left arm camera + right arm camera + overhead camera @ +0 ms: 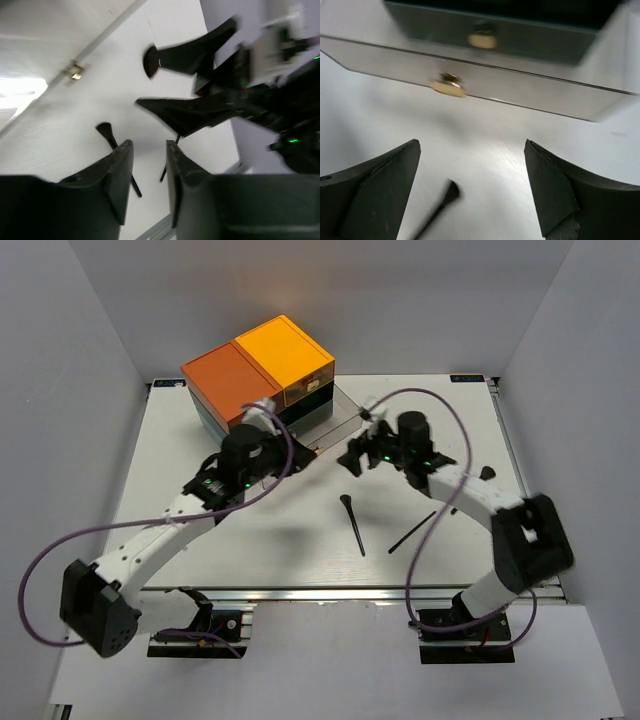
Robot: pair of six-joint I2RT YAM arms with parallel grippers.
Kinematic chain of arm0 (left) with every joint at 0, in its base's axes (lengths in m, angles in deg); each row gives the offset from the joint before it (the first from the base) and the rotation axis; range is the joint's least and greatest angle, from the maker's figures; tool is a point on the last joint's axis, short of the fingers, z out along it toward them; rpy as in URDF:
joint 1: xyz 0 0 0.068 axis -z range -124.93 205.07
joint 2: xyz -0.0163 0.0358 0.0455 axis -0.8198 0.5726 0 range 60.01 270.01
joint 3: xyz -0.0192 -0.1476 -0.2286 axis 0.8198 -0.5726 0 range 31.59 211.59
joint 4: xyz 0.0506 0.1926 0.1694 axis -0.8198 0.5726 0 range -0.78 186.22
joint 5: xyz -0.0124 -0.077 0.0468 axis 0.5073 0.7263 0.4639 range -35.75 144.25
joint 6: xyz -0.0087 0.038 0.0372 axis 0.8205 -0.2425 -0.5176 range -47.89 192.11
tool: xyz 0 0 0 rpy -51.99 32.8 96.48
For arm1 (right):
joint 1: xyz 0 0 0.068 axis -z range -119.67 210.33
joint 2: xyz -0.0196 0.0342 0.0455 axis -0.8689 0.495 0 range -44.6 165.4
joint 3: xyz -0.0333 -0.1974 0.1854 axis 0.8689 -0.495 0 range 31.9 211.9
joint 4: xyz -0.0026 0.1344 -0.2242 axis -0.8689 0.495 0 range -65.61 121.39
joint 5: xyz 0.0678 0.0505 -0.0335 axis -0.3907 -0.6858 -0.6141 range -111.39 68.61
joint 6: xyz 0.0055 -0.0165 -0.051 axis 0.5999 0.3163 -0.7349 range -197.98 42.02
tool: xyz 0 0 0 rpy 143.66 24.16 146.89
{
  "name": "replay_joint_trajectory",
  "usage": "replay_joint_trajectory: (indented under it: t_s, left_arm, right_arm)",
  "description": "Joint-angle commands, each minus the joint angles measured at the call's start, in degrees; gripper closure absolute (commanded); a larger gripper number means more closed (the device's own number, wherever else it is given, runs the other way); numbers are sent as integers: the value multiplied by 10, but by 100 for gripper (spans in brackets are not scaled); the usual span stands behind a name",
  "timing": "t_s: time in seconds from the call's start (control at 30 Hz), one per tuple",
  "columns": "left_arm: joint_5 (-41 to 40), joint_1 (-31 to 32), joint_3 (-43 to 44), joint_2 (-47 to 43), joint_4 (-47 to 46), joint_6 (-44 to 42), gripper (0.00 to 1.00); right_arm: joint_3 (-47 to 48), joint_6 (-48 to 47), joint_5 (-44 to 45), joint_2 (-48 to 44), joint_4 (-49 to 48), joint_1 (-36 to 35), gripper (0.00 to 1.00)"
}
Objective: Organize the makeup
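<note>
Though blurred, left end effector (149, 149): narrowly parted, pinched nothing.
Right end effector (472, 150): spread wide, empty.
Thin black-handled makeup brush (353, 528): looked light, stiff, slippery; best gripped mid-handle.

My arms (140, 545) are white links with black joint housings (95, 605), each trailing a purple cable (420, 391) (green lights (385, 454) glow at the right wrist). The right gripper (472, 147) has matte black wedge fingers (375, 195).

White table (300, 545): drawer box (262, 378), three brushes (353, 526).
</note>
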Motion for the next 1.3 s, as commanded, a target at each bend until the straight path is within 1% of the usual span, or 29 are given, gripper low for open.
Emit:
replay_joint_trajectory:
  t_s: [0.0, 0.03, 0.07, 0.1, 0.13, 0.17, 0.2, 0.23, 0.27, 0.3, 0.33, 0.37, 0.4, 0.43, 0.47, 0.5, 0.53, 0.63, 0.7, 0.73, 0.87, 0.93, 1.03, 1.07, 1.27]
  left_arm:
    - [15, 66, 43, 72, 8, -41, 59]
    - [12, 75, 48, 88, 7, -43, 60]
    - [9, 84, 60, 103, 4, -45, 60]
    - [8, 98, 67, 137, 5, -46, 58]
    - [7, 104, 76, 156, 9, -46, 54]
    - [1, 110, 99, 176, 25, -43, 48]
    - [-5, 124, 114, 197, 38, -40, 42]
    - [-7, 130, 129, 243, 52, -37, 39]
    - [-18, 138, 165, 265, 86, -33, 35]
    - [-24, 153, 184, 287, 104, -29, 32]
    - [-41, 158, 201, 328, 127, -23, 28]
    - [-56, 164, 216, 346, 165, -7, 25]
    - [-62, 171, 241, 363, 181, 2, 23]
    - [-67, 174, 248, 389, 195, 10, 20]
    - [-81, 177, 257, 400, 219, 17, 19]
    - [-84, 180, 260, 407, 223, 22, 18]
    - [-86, 181, 256, 410, 221, 28, 18]
    - [-87, 187, 259, 430, 210, 45, 18]
    - [-96, 197, 277, 460, 231, 46, 19]
    - [-100, 200, 300, 471, 247, 46, 19]
    - [-118, 212, 335, 510, 269, 41, 21]
    - [-131, 214, 351, 529, 288, 41, 24]
    - [-144, 216, 360, 546, 306, 35, 31]
    - [-147, 217, 361, 549, 308, 34, 39]
    - [-159, 222, 370, 571, 335, 18, 47]
  right_arm:
    - [-88, -250, 35, -138, 3, 66, 11]
    - [-103, -225, 89, -154, -31, 86, 11]
    - [-106, -200, 130, -161, -50, 133, 11]
    - [-85, -196, 83, -159, -2, 167, 13]
    - [-17, -171, 56, -140, 53, 224, 19]
    - [15, -157, 37, -127, 105, 245, 25]
    - [38, -143, 2, -118, 185, 265, 44]
    - [54, -133, -20, -108, 216, 300, 57]
    - [63, -120, -36, -109, 237, 309, 84]
    - [56, -116, -36, -122, 256, 313, 88]
    - [45, -113, -34, -133, 258, 315, 89]
    - [16, -107, -33, -145, 258, 316, 88]
    - [2, -102, -36, -156, 258, 315, 81]
    - [-10, -98, -37, -176, 263, 315, 77]
    - [-29, -91, -40, -184, 267, 315, 73]
    - [-37, -87, -41, -198, 271, 315, 67]
    - [-44, -84, -41, -203, 277, 315, 65]
    - [-65, -82, -40, -223, 279, 315, 61]
    - [-74, -81, -38, -232, 278, 315, 60]
    - [-76, -81, -39, -235, 278, 315, 60]
    - [-82, -69, -43, -238, 275, 315, 60]
    - [-83, -62, -43, -241, 271, 315, 59]
    - [-83, -58, -43, -245, 269, 315, 60]
    - [-83, -58, -44, -245, 267, 315, 60]
    - [-85, -52, -43, -248, 264, 315, 60]
